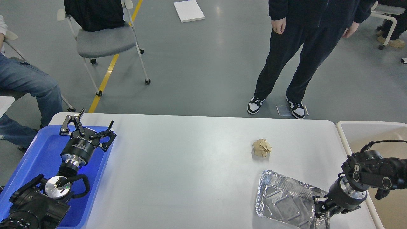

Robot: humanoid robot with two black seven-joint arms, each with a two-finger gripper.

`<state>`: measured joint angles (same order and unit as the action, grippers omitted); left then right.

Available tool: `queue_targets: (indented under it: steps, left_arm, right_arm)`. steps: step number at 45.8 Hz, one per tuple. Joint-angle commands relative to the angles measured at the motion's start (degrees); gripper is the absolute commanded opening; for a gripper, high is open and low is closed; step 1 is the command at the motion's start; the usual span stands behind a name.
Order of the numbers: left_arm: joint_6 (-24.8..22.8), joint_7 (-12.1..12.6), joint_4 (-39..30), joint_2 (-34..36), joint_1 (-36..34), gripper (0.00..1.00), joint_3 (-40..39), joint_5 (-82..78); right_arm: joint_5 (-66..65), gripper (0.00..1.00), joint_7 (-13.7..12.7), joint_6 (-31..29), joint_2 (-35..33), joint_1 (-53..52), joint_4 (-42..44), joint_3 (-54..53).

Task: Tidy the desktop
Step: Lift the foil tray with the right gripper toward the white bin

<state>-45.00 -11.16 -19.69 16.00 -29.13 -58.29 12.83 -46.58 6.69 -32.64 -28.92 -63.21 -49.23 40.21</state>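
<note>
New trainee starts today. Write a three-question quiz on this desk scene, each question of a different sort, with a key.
1. True or false: the crumpled paper ball lies inside the foil tray.
2. Which gripper is at the foil tray's edge? A) the left gripper B) the right gripper C) neither
3. Fill in: the left gripper is above the ____ tray at the left end of the desktop.

Key
1. False: it sits on the desktop, apart from the foil tray, on its far side.
2. B. Its fingers are closed on the rim.
3. blue; its fingers are spread and hold nothing.
</note>
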Motion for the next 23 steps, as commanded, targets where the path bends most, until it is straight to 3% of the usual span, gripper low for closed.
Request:
queue_targets:
  steps: [1, 23]
  left_arm:
    - [0.00, 0.00, 0.00, 0.00, -0.05, 1.00, 0.01, 0.00]
    - [0.00, 0.00, 0.00, 0.00, 0.04, 1.00, 0.01, -0.09]
  right_arm:
    - [-2.02, 0.00, 0.96, 0.03, -0.26, 0.10, 0.27, -0.05]
    - [-1.14, 0.00, 1.84, -1.02, -2.98, -2.53, -1.66, -0.14]
